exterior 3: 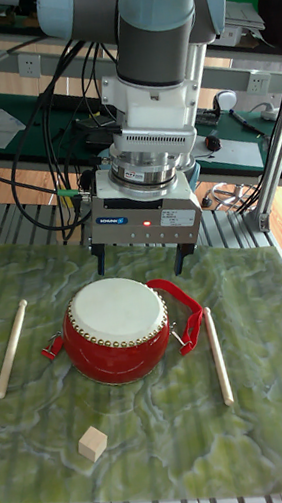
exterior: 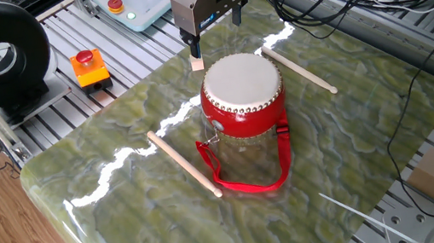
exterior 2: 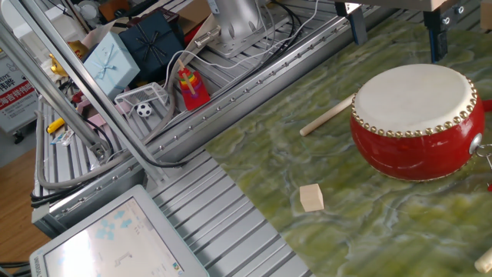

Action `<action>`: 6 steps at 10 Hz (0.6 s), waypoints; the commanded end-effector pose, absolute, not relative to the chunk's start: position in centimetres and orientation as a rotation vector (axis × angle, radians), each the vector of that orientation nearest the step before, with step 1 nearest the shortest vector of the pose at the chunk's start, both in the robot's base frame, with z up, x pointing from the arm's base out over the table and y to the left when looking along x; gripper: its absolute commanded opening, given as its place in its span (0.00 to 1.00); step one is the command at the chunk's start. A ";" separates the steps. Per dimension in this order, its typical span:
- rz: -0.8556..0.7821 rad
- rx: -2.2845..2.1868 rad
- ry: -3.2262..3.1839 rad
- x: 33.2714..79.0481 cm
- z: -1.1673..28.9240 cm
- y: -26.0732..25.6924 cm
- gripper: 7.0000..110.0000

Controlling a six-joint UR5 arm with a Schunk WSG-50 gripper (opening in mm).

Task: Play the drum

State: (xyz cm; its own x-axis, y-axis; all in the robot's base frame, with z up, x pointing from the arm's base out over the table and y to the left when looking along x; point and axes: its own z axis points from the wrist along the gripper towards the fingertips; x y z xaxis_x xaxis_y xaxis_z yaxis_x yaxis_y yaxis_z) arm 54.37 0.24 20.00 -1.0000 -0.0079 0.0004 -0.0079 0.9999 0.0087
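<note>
The small red drum point(exterior: 241, 92) with an off-white skin head stands upright near the middle of the green marbled table; I also see the drum point(exterior 2: 415, 119) and the drum point(exterior 3: 118, 328) in the other views. Its red strap point(exterior: 248, 181) loops onto the table in front of it. My gripper point(exterior: 212, 32) hangs just behind the drum, apart from it, open with nothing between its fingers. The same gripper point(exterior 3: 139, 260) shows its two dark fingers spread wide, and the gripper point(exterior 2: 397, 35) appears at the top edge of the other fixed view.
Two thin wooden sticks lie on either side of the drum: one stick point(exterior: 183, 163) and another stick point(exterior: 299, 69). A small wooden cube point(exterior 2: 311, 198) rests near the table edge. An orange box with a red button point(exterior: 89, 67) sits off the table. Cables run behind.
</note>
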 end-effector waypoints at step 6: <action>-0.080 -0.130 -3.327 59.1 20.4 1.2 0.00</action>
State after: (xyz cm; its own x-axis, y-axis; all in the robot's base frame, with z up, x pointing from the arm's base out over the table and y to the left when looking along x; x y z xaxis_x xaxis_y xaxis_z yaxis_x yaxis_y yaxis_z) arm 58.06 0.83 20.12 -0.9877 0.0594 -0.1444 0.0552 0.9979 0.0327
